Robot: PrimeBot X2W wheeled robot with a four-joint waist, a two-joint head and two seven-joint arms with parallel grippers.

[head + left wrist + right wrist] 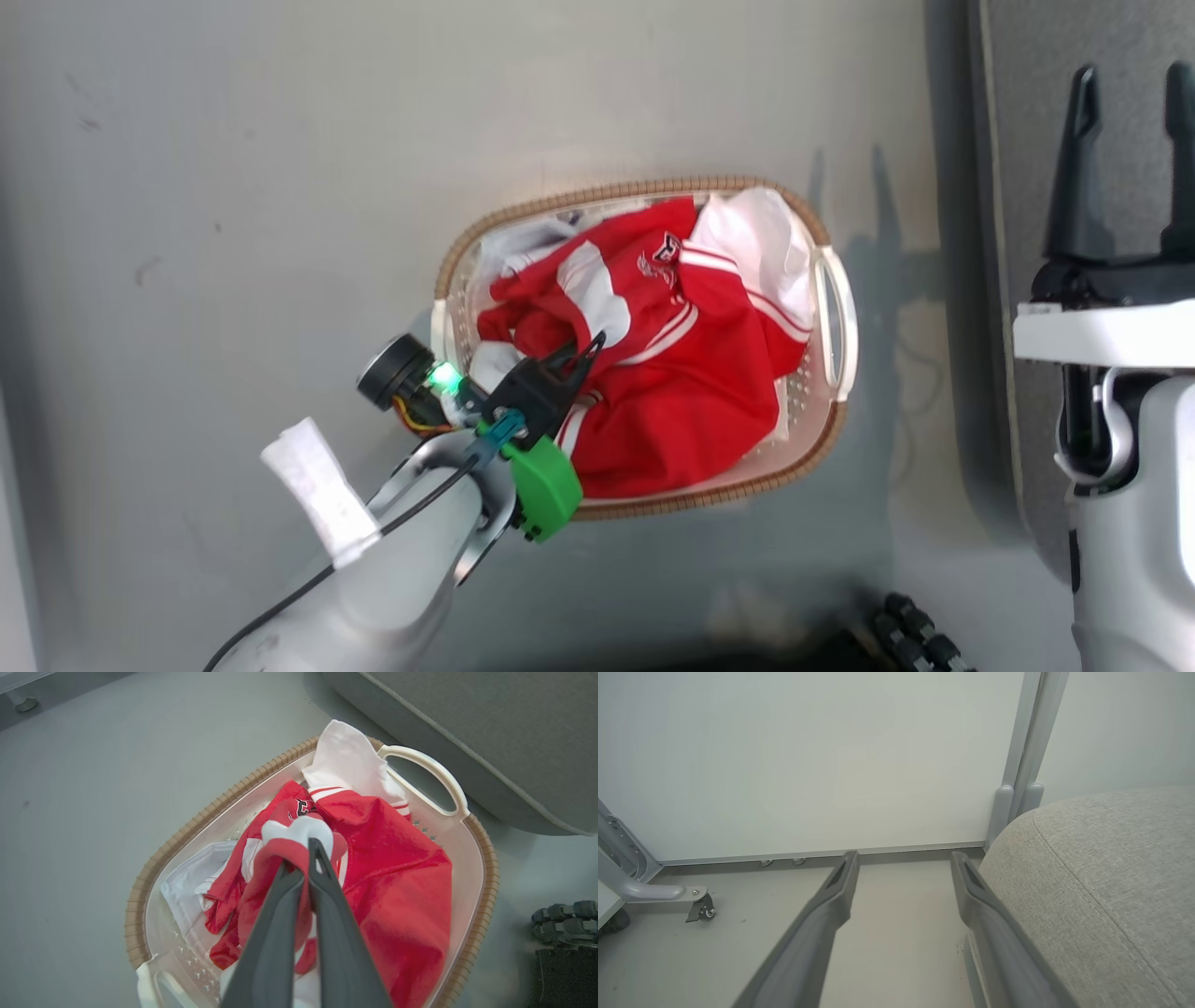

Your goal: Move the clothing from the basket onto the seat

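Two dark fingers of the left gripper [300, 855] are clamped on a fold of red clothing [397, 882], heaped in one basket [187, 833] beside one seat [490, 728]. One right gripper [904, 855] gapes empty.

The clothing [691, 392] is bright red with white panels, thin white stripes and a small dark-and-white crest. The basket [635, 189] is cream with dotted perforations and a brown woven rim. The seat [1111, 882] is flecked light grey, and the floor [233, 187] plain pale grey
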